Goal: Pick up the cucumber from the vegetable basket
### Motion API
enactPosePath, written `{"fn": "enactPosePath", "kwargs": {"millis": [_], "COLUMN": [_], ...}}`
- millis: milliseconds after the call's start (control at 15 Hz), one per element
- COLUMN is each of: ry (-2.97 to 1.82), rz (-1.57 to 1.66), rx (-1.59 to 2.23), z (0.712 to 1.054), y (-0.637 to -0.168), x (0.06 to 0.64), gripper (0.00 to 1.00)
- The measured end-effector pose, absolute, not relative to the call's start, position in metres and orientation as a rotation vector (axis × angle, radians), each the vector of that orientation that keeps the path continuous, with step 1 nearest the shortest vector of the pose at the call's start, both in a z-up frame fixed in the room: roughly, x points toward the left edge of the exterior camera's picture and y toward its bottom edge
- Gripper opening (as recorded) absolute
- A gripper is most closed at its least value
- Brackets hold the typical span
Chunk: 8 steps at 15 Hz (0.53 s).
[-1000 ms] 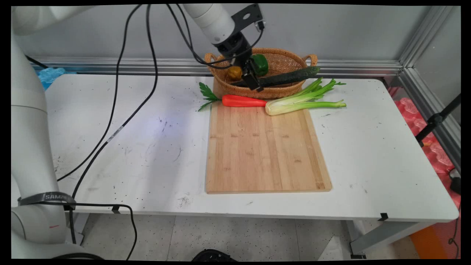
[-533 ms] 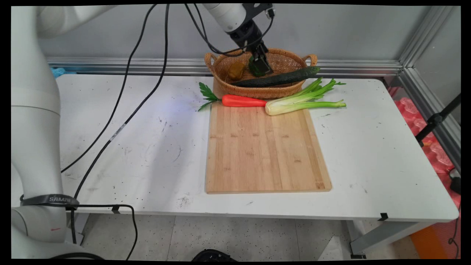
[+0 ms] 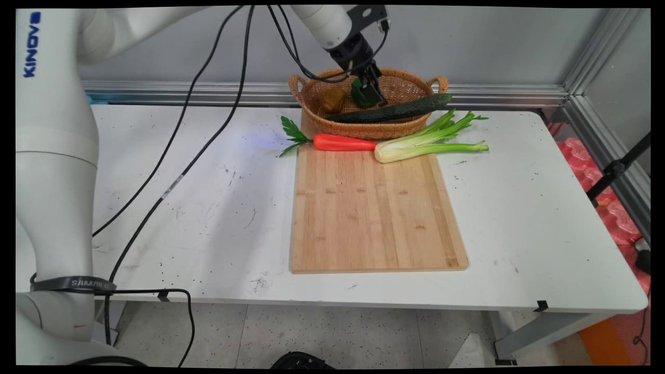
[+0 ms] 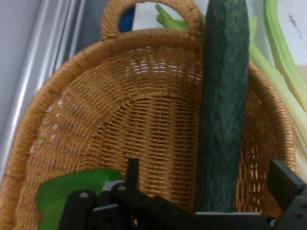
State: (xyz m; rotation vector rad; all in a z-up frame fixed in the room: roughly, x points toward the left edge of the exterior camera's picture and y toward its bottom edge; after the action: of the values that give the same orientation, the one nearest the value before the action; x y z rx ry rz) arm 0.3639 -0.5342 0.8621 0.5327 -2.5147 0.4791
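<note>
So the gripper (image 3: 373, 93) hangs inside the basket (image 3: 410, 83), spread wide and empty, straddling the cucumber (image 4: 223, 120), green pepper (image 4: 67, 194) just beside it.

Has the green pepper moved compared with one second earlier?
No. The green pepper is still lying in the basket, beside the end effector.
</note>
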Motion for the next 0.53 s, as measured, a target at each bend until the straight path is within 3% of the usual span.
{"fn": "enactPosePath", "kwargs": {"millis": [533], "ry": [-2.538], "rz": [0.428], "rx": [0.458], "z": [0.832], "y": [-0.547], "x": [0.350], "gripper": [1.00]}}
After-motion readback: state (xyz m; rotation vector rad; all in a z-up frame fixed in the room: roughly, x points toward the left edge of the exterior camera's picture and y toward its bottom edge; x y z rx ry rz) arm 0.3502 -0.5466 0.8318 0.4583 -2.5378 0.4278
